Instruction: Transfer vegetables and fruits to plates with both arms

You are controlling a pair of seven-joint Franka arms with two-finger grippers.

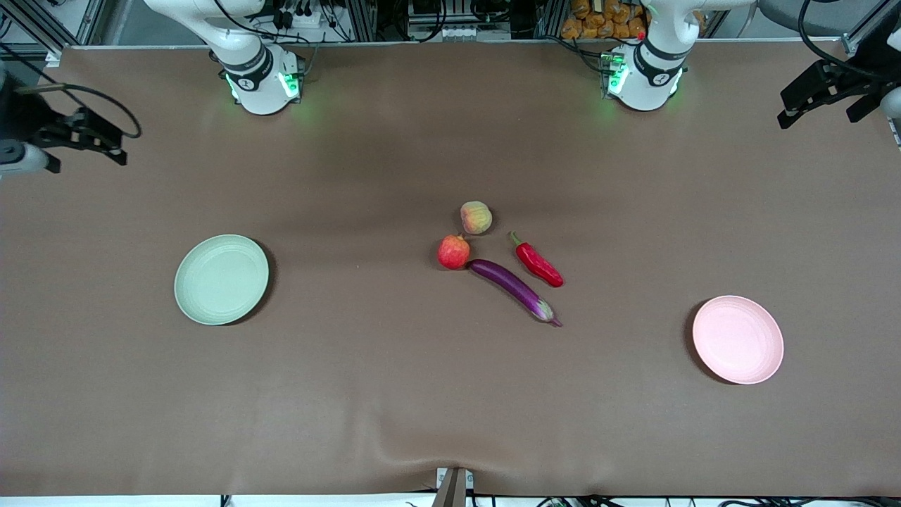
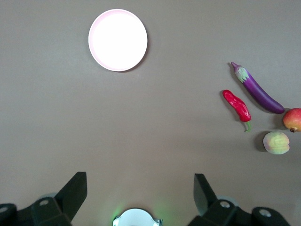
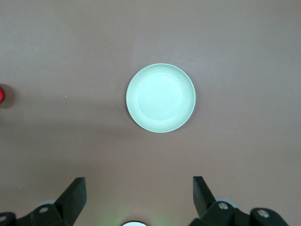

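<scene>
In the middle of the desk sits the whole cluster: the peach (image 1: 476,217) closest to the bases' edge, the pomegranate (image 1: 453,252) just beside it and nearer the front camera, the chili (image 1: 538,263) toward the left arm's end, and the eggplant (image 1: 512,284) lying nearest the front edge. The eggplant's rounded end touches or all but touches the pomegranate, and its long axis runs slantwise, the stem end pointing toward the front edge and the left arm's end; the chili lies roughly parallel to it. Both plates are bare: the pink plate (image 1: 738,339) well apart toward the left arm's end, the green plate (image 1: 221,279) well apart toward the right arm's end. The left gripper (image 1: 823,88) hangs high over its end of the desk, jaws spread wide, nothing in them; the right gripper (image 1: 77,137) waits likewise over its own end, wide and empty. I'd judge the chili and eggplant fall nearer the left arm, the two fruits a shade nearer the right.
</scene>
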